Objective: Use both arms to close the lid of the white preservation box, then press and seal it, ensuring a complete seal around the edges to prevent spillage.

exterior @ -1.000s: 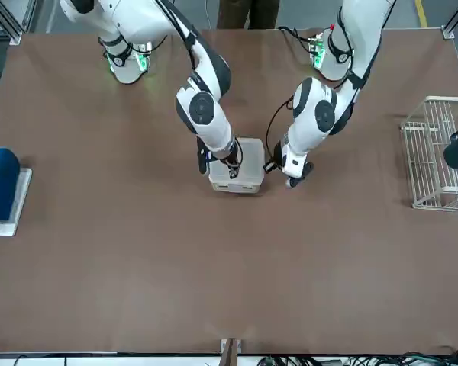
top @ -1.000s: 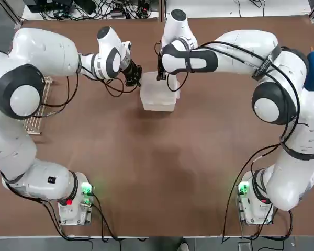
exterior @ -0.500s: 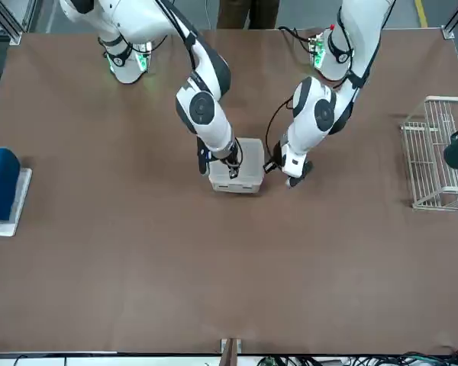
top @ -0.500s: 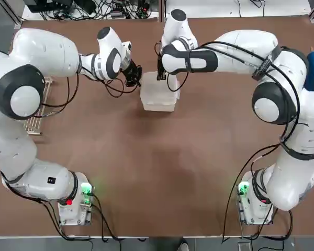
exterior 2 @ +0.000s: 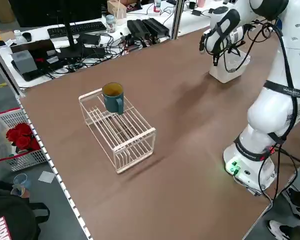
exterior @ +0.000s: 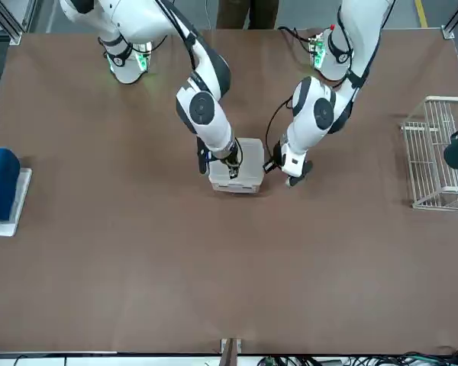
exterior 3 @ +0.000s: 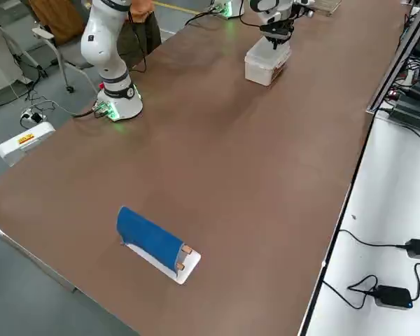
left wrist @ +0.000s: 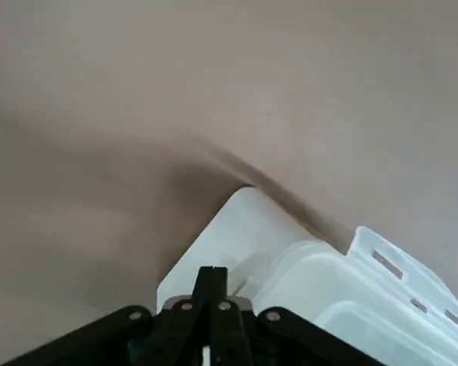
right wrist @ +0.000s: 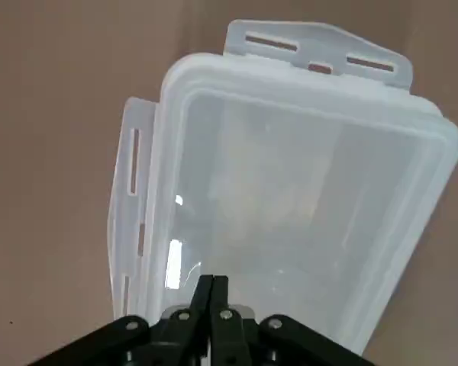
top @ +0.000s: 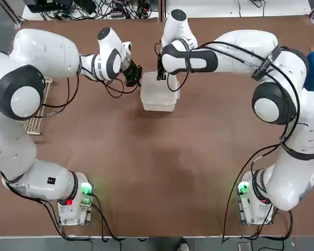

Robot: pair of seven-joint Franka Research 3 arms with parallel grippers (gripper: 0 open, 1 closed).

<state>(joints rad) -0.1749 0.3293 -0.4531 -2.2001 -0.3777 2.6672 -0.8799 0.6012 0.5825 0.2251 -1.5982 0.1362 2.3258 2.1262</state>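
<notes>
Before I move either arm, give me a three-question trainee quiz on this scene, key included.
1. True or false: the lid lies over the white preservation box.
2. Fill in: the mug stands on the white wire ____.
3. Which is nearer the wire rack: A, the preservation box; B, the blue roll?

Key: 1 true; 2 rack; 3 A.

It looks like a robotics lab: two white robot arms (top: 57,63) are mounted at a broad brown table (exterior 2: 185,165), their grippers near its far side; beyond the grippers, a white desk (exterior 2: 50,40) carries a monitor, keyboard and tangled cables.
</notes>
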